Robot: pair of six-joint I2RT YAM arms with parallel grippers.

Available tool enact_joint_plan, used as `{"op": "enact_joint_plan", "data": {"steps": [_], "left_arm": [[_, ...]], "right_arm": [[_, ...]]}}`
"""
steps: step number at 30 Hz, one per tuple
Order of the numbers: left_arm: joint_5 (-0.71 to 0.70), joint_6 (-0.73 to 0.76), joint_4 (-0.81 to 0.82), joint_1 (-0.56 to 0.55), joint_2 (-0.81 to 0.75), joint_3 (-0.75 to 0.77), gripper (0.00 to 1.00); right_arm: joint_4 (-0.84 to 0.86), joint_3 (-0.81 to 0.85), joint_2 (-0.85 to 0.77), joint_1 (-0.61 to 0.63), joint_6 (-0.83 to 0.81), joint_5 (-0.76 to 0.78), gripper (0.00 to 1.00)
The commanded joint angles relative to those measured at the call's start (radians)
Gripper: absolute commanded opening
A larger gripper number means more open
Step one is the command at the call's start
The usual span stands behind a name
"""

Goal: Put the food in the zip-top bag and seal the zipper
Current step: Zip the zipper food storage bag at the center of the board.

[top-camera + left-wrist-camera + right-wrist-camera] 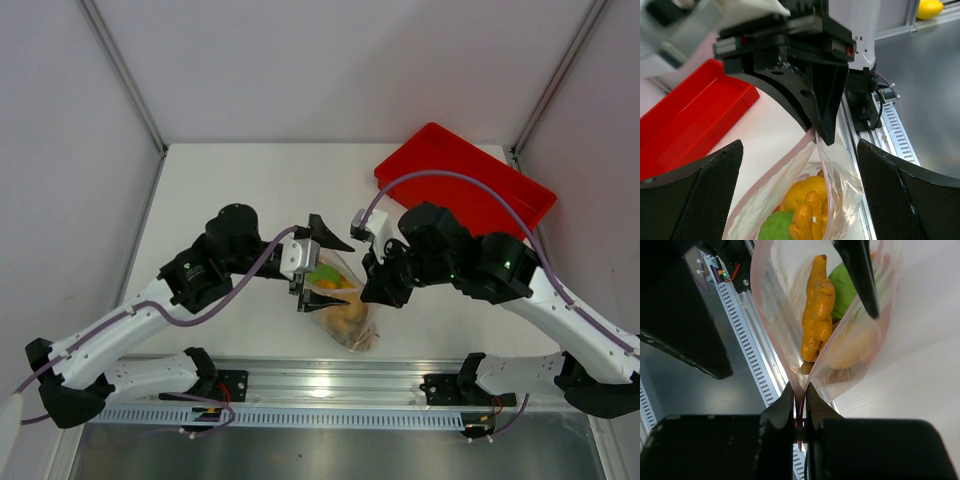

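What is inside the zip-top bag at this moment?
An orange lumpy piece, a green piece and a yellow round fruit show through the zip-top bag. A brownish piece beneath them is partly covered.

A red tray point(450, 152) (lying askew) sits at the white table's point(250, 185) far right corner.

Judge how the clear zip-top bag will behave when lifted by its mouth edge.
Probably floppy: the zip-top bag creases around where the right gripper pinches its edge. It is likely to sag, since the food sits bunched together inside. The glossy film may slip.
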Motion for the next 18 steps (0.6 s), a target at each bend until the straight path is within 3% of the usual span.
{"op": "enact_joint_plan", "data": {"steps": [1, 5, 10, 18], "left_arm": [[0.113, 0.074, 0.043, -0.01, 0.024, 0.024, 0.96], [0.116, 0.106, -0.035, -0.01, 0.103, 0.084, 0.93], [0.134, 0.119, -0.205, -0.01, 0.21, 0.191, 0.8], [0.125, 0.13, -0.228, -0.01, 0.241, 0.186, 0.61]], "right_arm": [[0.018, 0.012, -0.027, -0.007, -0.017, -0.058, 0.0], [0.024, -0.008, -0.03, -0.021, -0.02, -0.09, 0.0], [0.038, -0.03, -0.032, -0.058, -0.062, -0.15, 0.0], [0.018, -0.037, -0.036, -0.099, -0.108, -0.201, 0.0]]}}
